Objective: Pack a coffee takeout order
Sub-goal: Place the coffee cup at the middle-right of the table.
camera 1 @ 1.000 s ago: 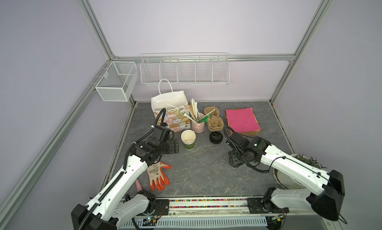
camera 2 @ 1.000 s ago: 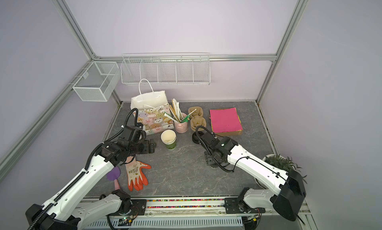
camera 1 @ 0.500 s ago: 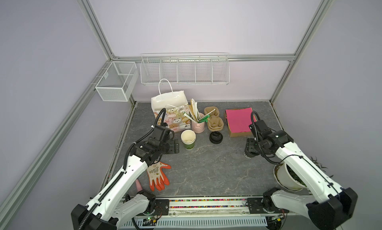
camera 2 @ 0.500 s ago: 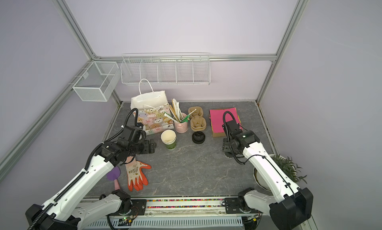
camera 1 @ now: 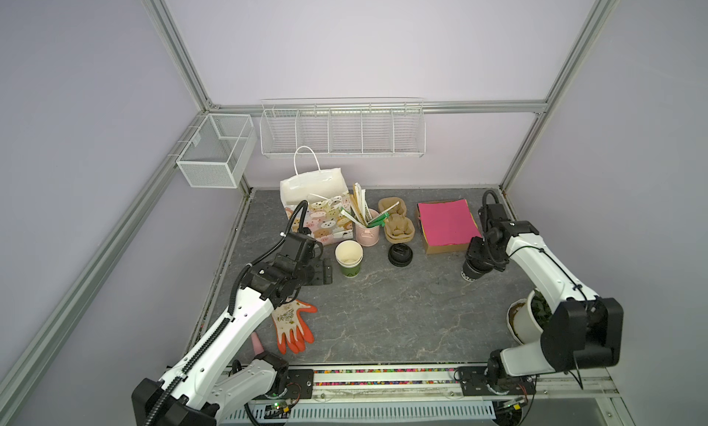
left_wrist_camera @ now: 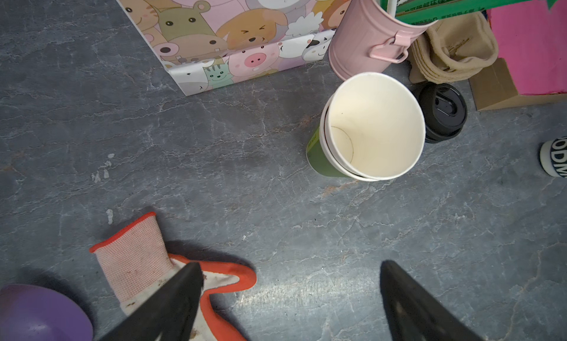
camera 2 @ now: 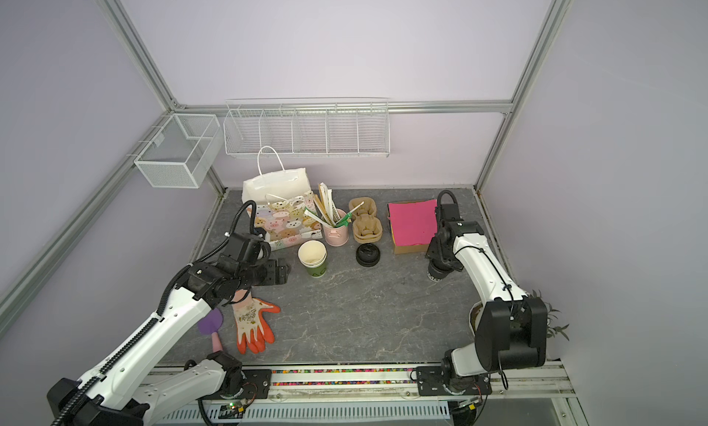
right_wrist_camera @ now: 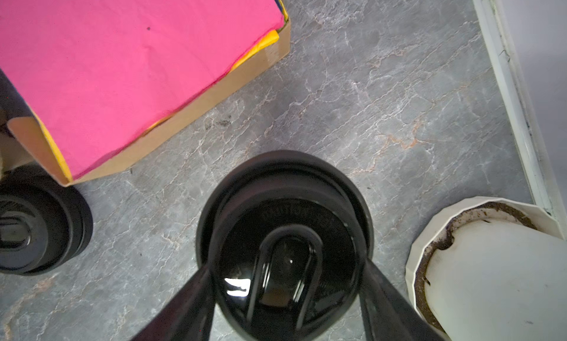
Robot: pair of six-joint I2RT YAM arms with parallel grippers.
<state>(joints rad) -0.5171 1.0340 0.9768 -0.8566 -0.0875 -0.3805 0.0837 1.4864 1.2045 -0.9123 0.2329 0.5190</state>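
Grey tabletop point(left_wrist_camera: 276, 216) looks like matt veined stone; the bag point(left_wrist_camera: 214, 32) is smooth printed paper, the bucket point(left_wrist_camera: 359, 39) smooth pink painted metal, the cup carrier point(left_wrist_camera: 454, 54) rough matt pulp; the dark cup point(camera 1: 470, 277) has a glossy black plastic lid point(right_wrist_camera: 285, 256); the pink sheet point(right_wrist_camera: 122, 63) is matt paper; the glove point(left_wrist_camera: 138, 262) is knit cloth with an orange rubbery coating

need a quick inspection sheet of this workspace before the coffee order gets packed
surface: grey marbled tabletop, no spills seen
job's things: gift bag upright at back; cup carriers, boxed pink paper, green paper cups, black lids alongside
clutter: pink bucket, work glove, purple spatula, potted plant
grippers: left gripper open above table; right gripper shut on lidded black cup
cables: left cable loop, right cable loop, off the table
surroundings: wire shelf, mesh basket on walls
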